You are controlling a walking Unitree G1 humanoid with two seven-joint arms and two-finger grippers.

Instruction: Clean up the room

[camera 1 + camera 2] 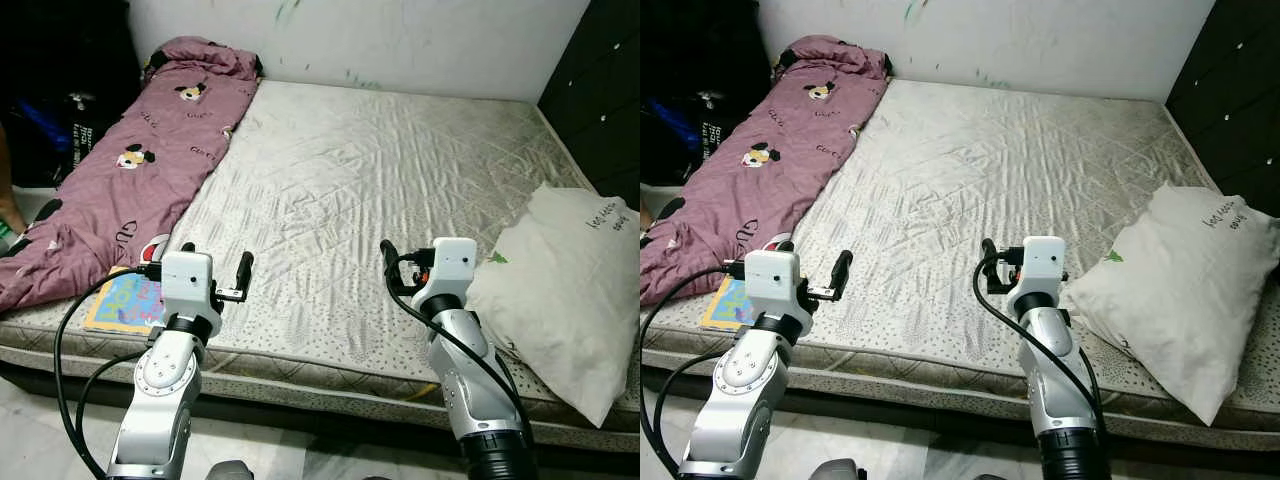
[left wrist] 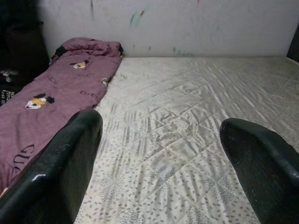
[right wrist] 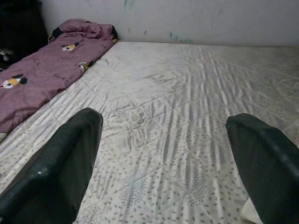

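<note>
Down in the lower part of the left eye view, both silver arms reach forward over the near edge of the mattress (image 1: 400,160). The left gripper (image 1: 215,262) sits at lower left, the right gripper (image 1: 410,262) at lower centre-right, each held level and gripping nothing. A mauve cartoon-print blanket (image 1: 130,170) runs along the left side up to the upper left corner. A colourful book (image 1: 125,300) lies at the lower left, beside the blanket's end. A white pillow (image 1: 565,290) rests at the right edge, beside a dark cabinet (image 1: 605,90). A scribbled white wall (image 1: 400,40) fills the top.

From the right eye view, the same layout shows, with pale floor tiles (image 1: 900,455) along the bottom.

Along the left wrist view, two black fingers (image 2: 60,172) stand wide apart in the lower corners, bare quilted mattress between them.

Likewise in the right wrist view, the fingers (image 3: 56,172) are spread wide and empty, the blanket at upper left.
</note>
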